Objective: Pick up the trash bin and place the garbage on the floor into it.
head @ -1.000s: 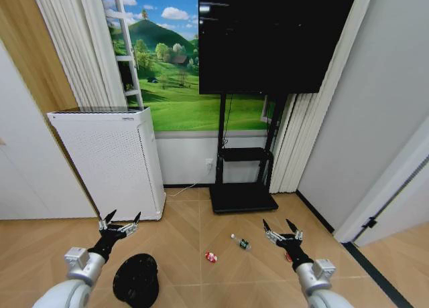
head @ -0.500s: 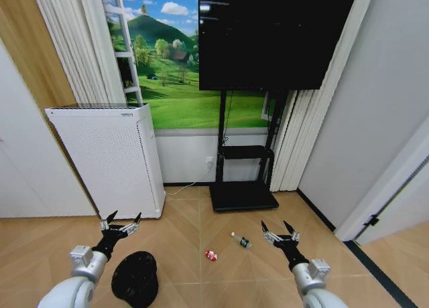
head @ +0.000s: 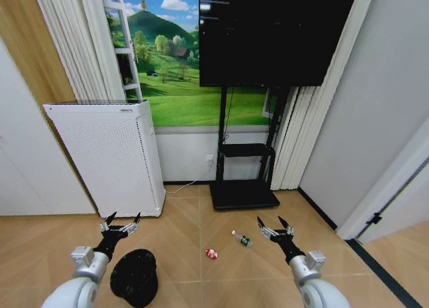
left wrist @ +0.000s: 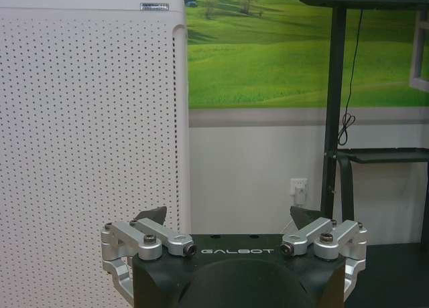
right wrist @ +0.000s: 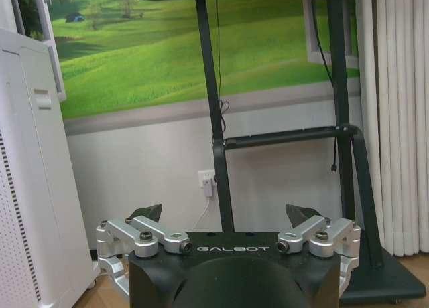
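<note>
The trash bin [head: 134, 278], a small black mesh basket, stands on the floor [head: 188, 227] at the lower left of the head view. My left gripper [head: 120, 222] hovers open just beyond it, well above the parquet. Garbage lies ahead in the middle: a red-and-white can [head: 212, 254] and a small clear bottle with a green label [head: 240, 239]. To the right of the bottle my right gripper [head: 270, 224] is open with nothing in it. Both wrist views show spread, bare fingers: the left gripper [left wrist: 228, 217] faces the white appliance, and the right gripper [right wrist: 224, 213] faces the stand.
A tall white perforated appliance [head: 107, 157] stands at the left against the wall. A black TV [head: 275, 37] on a black stand, its base plate [head: 244, 195] on the floor, is straight ahead. Curtains hang on both sides, and a white door frame [head: 389, 194] is at the right.
The whole head picture has shifted a little, so the camera moved. The right gripper sits slightly further left in the picture. Both grippers stay open and hold nothing.
</note>
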